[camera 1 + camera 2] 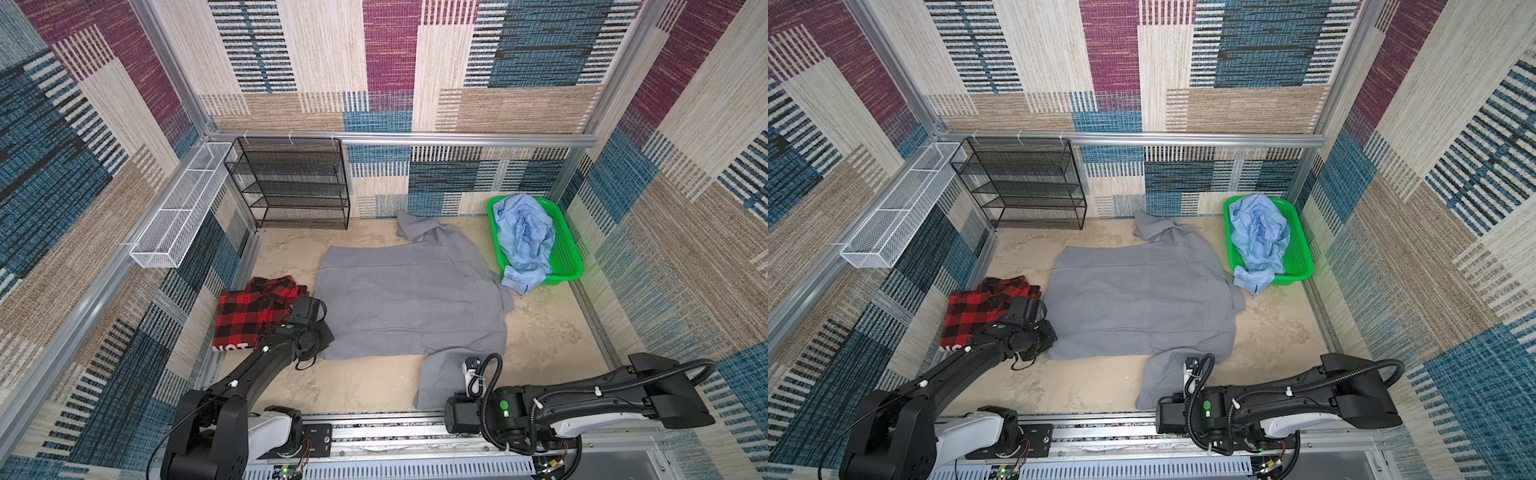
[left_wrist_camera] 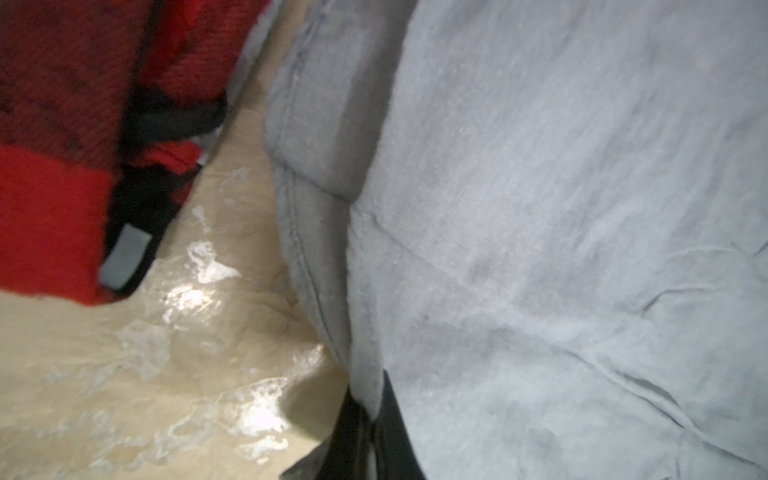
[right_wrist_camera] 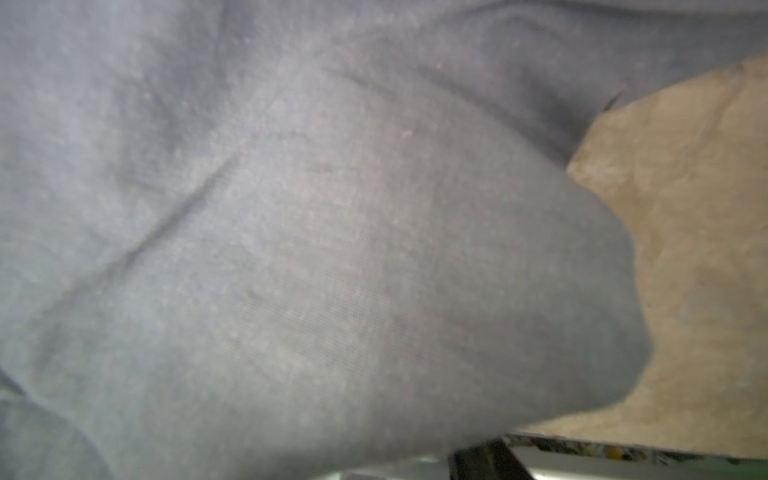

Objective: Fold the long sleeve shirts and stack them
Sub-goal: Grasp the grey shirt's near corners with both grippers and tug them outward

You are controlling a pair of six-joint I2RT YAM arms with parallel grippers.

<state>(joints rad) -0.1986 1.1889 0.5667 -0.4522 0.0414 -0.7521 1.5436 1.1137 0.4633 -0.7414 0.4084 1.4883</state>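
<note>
A plain grey shirt (image 1: 411,299) (image 1: 1138,303) lies spread flat mid-table, one sleeve (image 1: 436,382) running to the near edge. My left gripper (image 1: 326,347) (image 2: 374,432) is shut on its near-left hem, and grey cloth (image 2: 540,208) shows pinched between the black fingers. My right gripper (image 1: 451,409) sits at the sleeve's near end. Bunched grey cloth (image 3: 291,249) covers its jaws and only one black finger (image 3: 484,457) shows. The red-and-black plaid shirt (image 1: 245,311) (image 2: 50,166) lies folded at the left. The light blue shirt (image 1: 525,237) is crumpled in the basket.
A green mesh basket (image 1: 569,253) stands at the back right, one blue sleeve hanging over its front rim. A black wire rack (image 1: 291,183) stands against the back wall, and a white mesh tray (image 1: 178,208) hangs on the left rail. Bare tan tabletop (image 1: 548,332) lies right of the grey shirt.
</note>
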